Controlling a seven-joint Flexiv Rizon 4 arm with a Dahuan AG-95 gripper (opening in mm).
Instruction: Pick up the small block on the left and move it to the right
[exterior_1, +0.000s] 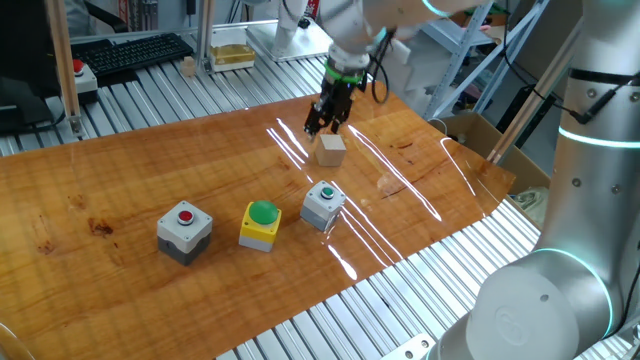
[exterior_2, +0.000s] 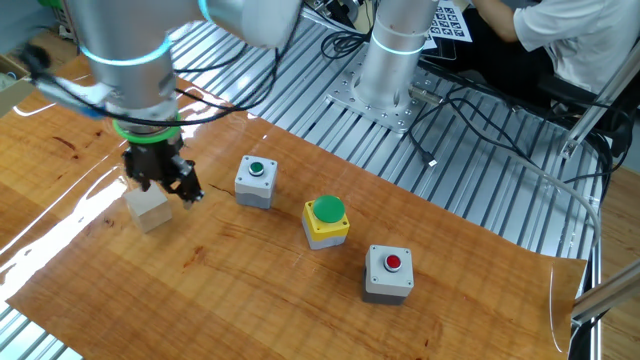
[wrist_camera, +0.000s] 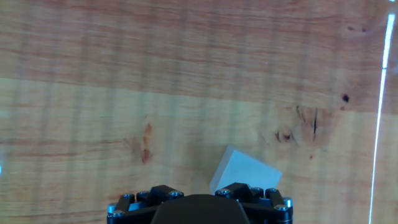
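Observation:
The small block (exterior_1: 332, 150) is a plain pale wooden cube resting on the wooden table, toward the back of it. It also shows in the other fixed view (exterior_2: 150, 210). My gripper (exterior_1: 322, 124) hangs just above and slightly behind the block, fingers pointing down and apart, holding nothing. In the other fixed view the gripper (exterior_2: 163, 186) is right over the block's far edge. In the hand view the block (wrist_camera: 247, 170) lies turned at an angle at the bottom, partly hidden behind the black gripper body (wrist_camera: 199, 208).
In a row in front of the block stand a grey box with a green button (exterior_1: 323, 203), a yellow box with a green dome button (exterior_1: 260, 224) and a grey box with a red button (exterior_1: 185, 231). The table's right edge (exterior_1: 490, 190) borders metal slats.

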